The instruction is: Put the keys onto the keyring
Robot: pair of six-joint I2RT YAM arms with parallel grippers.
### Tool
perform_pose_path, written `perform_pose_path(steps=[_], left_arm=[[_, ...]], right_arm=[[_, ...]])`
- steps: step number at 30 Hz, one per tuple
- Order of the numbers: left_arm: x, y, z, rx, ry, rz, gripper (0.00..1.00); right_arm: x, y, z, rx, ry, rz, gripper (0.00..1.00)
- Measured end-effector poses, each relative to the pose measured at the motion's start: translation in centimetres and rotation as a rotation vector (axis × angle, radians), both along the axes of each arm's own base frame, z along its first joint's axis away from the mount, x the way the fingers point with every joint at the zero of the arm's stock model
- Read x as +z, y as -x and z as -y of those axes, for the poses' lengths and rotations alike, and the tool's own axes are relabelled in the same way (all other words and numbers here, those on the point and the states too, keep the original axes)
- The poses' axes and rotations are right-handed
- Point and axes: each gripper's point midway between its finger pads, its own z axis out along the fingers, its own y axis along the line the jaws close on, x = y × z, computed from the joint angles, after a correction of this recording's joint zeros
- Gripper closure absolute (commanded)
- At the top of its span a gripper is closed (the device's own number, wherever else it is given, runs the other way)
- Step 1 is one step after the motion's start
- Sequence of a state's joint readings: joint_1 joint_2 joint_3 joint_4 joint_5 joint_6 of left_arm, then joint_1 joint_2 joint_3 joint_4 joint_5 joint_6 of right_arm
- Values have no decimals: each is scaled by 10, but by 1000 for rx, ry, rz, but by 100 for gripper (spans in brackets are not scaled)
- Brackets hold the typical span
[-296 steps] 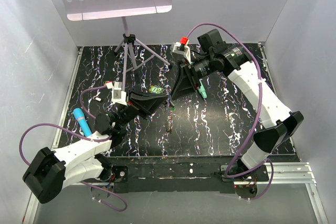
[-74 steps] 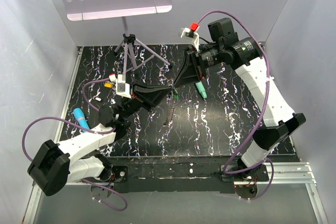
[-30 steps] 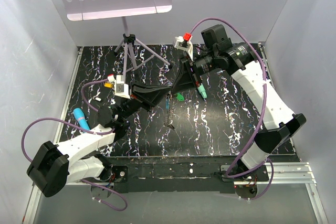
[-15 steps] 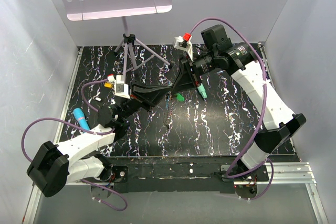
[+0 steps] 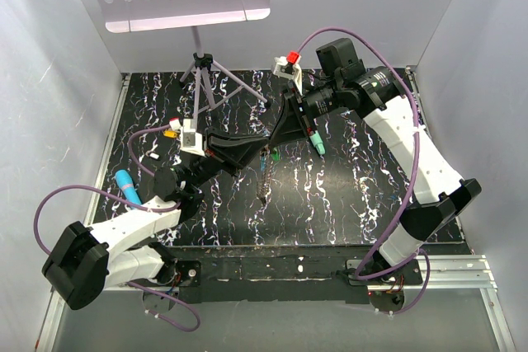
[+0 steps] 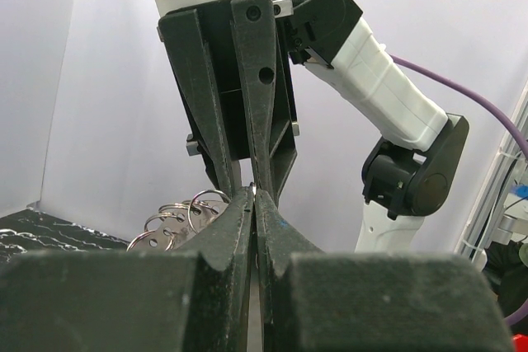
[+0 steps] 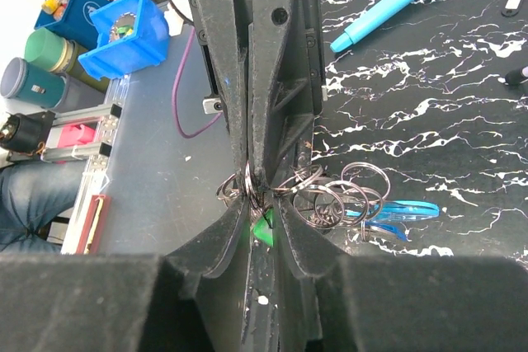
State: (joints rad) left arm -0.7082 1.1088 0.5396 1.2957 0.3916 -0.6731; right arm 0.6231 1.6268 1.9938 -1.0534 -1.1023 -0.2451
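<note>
White walls enclose a black marbled tabletop (image 5: 346,195). Over its middle, a little toward the far edge, the left gripper (image 6: 253,201) and right gripper (image 7: 254,200) are met tip to tip above the surface. Left jaws are pressed fully together, seemingly pinched on one ring of the keyring (image 7: 328,195). Right jaws are seen a sliver apart, with the light green key (image 7: 262,229) showing in the gap; whether it is gripped cannot be told.

Step judged: key being threaded onto a ring. To be done well, the pinched ring should be held rigid by the left, the key's hole kept lined up with the ring's split, and the key slid round along the wire, not pulled away. Release is advised only once it is seated.

Keyring is hung from the tips as a string of linked rings. In the top view its long axis runs far to near, with the free end pointed at the near edge. Blue clasp (image 7: 398,210) is just below the tips. Contact with the tabletop cannot be told.
</note>
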Motion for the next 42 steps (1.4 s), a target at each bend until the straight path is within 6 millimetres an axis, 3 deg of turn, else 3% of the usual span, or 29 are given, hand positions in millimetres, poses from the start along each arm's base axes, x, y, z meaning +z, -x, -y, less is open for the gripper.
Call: perform_pose_path(steps=[5,7,9,19,24,30,36,42], left_arm=[[-3,0,0,0,-5,-6,100],[-3,0,0,0,-5,-6,100],[-3,0,0,1,-4,-5,100],[-2,-1,-1,2,4,-15,98],[-3,3,-3,-4,7,-17,84],[-1,14,-8,-11,-30,-12,79],[-5,19,-7,-12,-127,-27,64],[-8,21,-7,-12,-203,-56,55]], right_arm=[[0,-1,0,-6,4,-2,79],[0,-1,0,-6,4,-3,84],[0,-1,0,-5,3,-4,98],[0,-2,1,1,-6,15,99],[-1,-1,0,6,-6,18,99],[0,3,1,20,-11,5,99],[-6,5,2,28,2,-13,99],[-14,7,4,39,14,-21,99]])
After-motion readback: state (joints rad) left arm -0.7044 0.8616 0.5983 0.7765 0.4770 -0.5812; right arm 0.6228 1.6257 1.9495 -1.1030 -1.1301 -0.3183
